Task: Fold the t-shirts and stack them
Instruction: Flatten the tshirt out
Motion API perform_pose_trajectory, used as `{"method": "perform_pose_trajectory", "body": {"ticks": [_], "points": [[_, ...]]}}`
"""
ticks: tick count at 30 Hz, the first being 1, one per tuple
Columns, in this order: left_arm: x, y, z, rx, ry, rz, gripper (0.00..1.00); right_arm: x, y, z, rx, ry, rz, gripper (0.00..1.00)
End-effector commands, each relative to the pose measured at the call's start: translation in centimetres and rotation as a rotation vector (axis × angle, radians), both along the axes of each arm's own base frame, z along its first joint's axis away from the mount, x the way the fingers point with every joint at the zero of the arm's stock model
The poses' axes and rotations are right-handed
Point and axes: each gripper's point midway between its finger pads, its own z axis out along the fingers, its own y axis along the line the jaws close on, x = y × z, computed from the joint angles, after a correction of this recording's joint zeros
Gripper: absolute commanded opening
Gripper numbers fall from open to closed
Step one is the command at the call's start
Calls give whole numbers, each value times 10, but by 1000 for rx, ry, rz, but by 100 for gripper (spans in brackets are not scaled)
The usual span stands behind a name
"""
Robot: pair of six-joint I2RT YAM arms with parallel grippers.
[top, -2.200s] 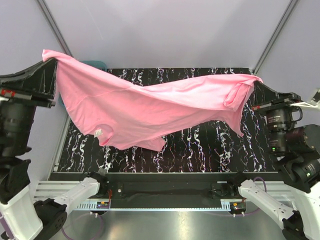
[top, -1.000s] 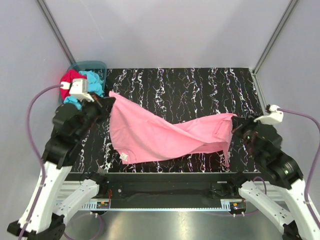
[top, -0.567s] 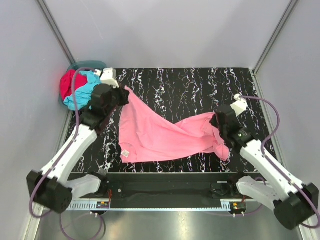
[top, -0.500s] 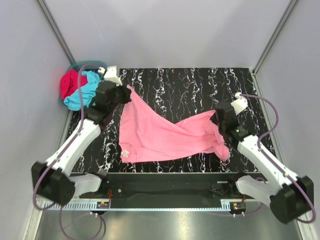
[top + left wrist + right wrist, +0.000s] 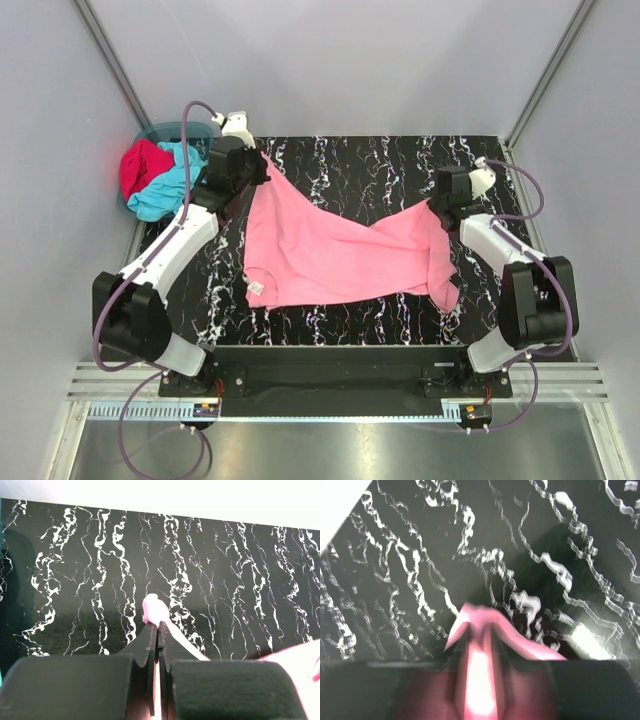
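Both arms are reaching for the far side of the table (image 5: 350,160) as I am steering them, and the pink tee (image 5: 330,255), held aloft moments ago, is now settling flat, spreading for its first fold. The left gripper (image 5: 258,163) is pinching a far corner, fingers (image 5: 145,642) pressed together on cloth. The right gripper (image 5: 438,205) is showing pink between blurred fingers; whether it is clamping, I cannot tell.
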Motion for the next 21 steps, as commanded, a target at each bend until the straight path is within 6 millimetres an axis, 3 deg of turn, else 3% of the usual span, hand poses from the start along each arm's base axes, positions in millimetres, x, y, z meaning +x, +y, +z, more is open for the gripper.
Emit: {"method": "perform_pose_trajectory", "body": {"ticks": [1,4,9,12,21], "points": [[11,0,44,-29,-132,5,0,32,2,32,18,-105,35,36],[9,0,40,-28,-129,3,0,31,5,42,25,-115,57,59],[5,-1,39,-33,-129,-8,0,21,22,67,89,-122,135,62],[3,-3,38,-46,-123,-14,0,10,37,64,145,-59,197,62],[-5,-7,25,-88,-106,-30,0,-23,47,-24,192,196,221,57]]}}
